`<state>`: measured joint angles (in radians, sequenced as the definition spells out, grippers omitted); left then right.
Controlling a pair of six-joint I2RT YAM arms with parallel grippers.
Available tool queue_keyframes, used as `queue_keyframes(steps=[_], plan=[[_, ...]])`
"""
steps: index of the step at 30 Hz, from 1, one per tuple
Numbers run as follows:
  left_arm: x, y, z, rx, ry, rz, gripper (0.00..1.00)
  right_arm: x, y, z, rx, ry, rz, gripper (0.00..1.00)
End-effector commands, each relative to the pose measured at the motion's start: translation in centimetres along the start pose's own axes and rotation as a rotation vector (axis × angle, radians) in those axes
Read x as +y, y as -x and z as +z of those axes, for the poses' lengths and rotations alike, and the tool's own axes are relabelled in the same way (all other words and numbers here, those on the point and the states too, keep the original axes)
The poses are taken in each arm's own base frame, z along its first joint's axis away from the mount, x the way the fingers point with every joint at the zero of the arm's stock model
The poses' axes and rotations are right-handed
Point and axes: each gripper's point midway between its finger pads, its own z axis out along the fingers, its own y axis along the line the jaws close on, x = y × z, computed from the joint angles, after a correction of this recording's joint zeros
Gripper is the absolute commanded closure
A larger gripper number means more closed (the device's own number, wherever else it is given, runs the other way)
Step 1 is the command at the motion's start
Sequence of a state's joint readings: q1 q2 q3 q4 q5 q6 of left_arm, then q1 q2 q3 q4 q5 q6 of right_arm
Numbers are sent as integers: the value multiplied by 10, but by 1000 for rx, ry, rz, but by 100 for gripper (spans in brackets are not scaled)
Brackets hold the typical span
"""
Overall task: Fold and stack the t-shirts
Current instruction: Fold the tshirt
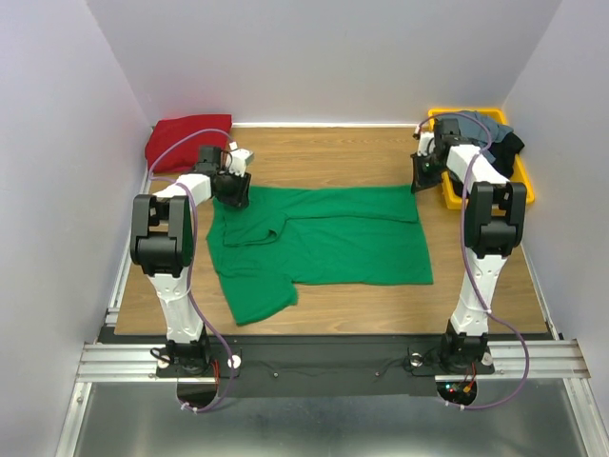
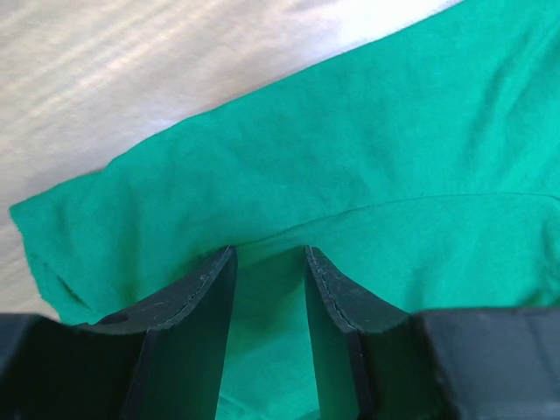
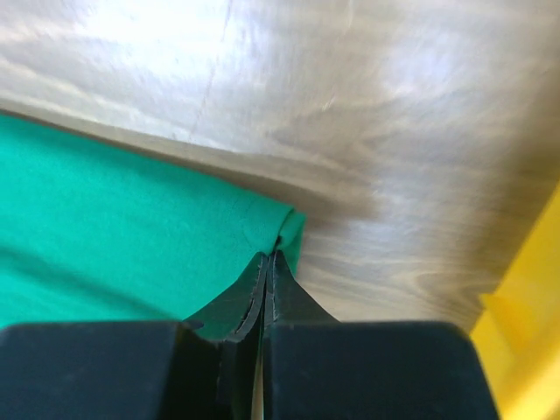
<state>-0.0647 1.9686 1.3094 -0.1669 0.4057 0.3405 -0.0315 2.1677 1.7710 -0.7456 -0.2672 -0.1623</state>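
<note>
**Far Corners Taken**

Clamped the far right corner of the bright green cloth t-shirt (image 1: 324, 243) in the shut right gripper (image 3: 267, 262); held the left gripper (image 2: 269, 258), jaws half apart, over the far left edge. Spread long-axis left to right across the wooden table (image 1: 333, 157). Could not make out left fingertip contact.

The wooden table (image 1: 381, 157) carries three things; a green t-shirt (image 1: 333, 248) lies spread flat across its middle, with the far edge folded over and one sleeve reaching toward the near edge; a dark red t-shirt (image 1: 181, 141) lies folded in the far left corner; a yellow tray (image 1: 522, 183) stands in the far right corner.
</note>
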Motion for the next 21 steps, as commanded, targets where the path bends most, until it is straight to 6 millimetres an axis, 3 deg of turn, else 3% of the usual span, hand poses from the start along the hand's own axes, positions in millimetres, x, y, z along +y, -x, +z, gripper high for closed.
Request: queue_keyframes(steps=[1, 6, 10, 17, 21], plan=[[21, 7, 1, -5, 60, -19, 53, -7, 36, -7, -102, -36, -41, 100], [33, 2, 6, 12, 83, -33, 54, -18, 39, 4, -111, -74, -46, 99], [40, 4, 5, 3, 89, -43, 54, -38, 32, 20, -97, -153, -52, 99], [45, 30, 2, -50, 91, -30, 53, -54, 45, 29, -134, -220, -42, 100], [51, 44, 11, -70, 84, -38, 53, -61, 59, 35, -154, -244, -38, 99]])
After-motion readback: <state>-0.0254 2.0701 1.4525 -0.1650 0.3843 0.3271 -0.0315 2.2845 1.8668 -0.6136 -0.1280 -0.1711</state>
